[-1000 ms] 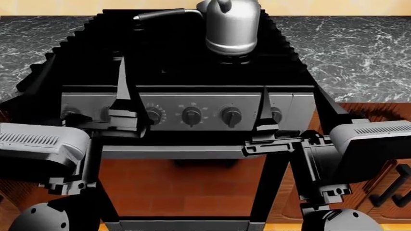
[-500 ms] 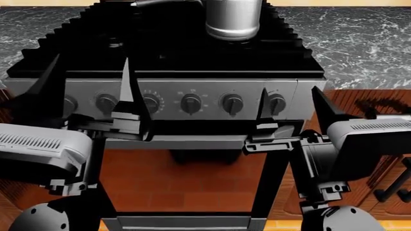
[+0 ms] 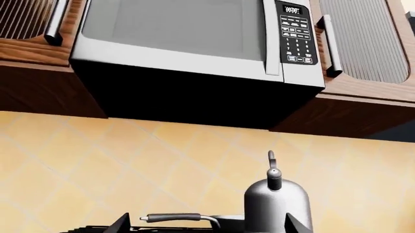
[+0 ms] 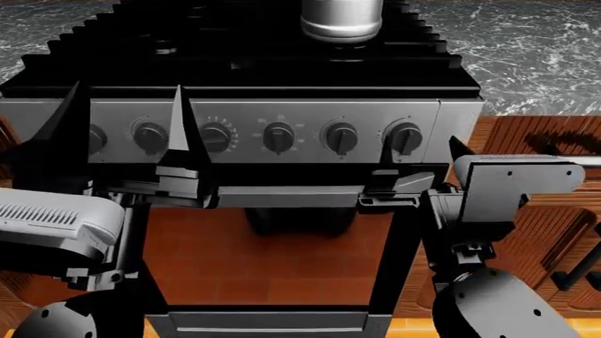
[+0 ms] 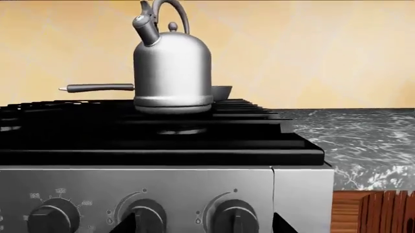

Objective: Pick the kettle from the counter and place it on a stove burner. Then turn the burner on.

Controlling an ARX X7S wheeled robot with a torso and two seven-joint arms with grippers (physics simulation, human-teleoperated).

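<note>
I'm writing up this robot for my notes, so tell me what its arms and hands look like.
In the head view, both arms are built of blocky light-grey housings with ribbed vent slots, joined by black angular brackets and rounded grey joint caps with small dots. The left hand and right hand are black, each with two thin, pointed, blade-like fingers. No cables, lettering or sleeves show.

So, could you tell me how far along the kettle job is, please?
Done: the kettle sits on the stove's grates over a burner, off the counter. In hand: both claws are open and empty, the right claw in front of the knobs. Left: turning the burner on; no flame shows.
</note>
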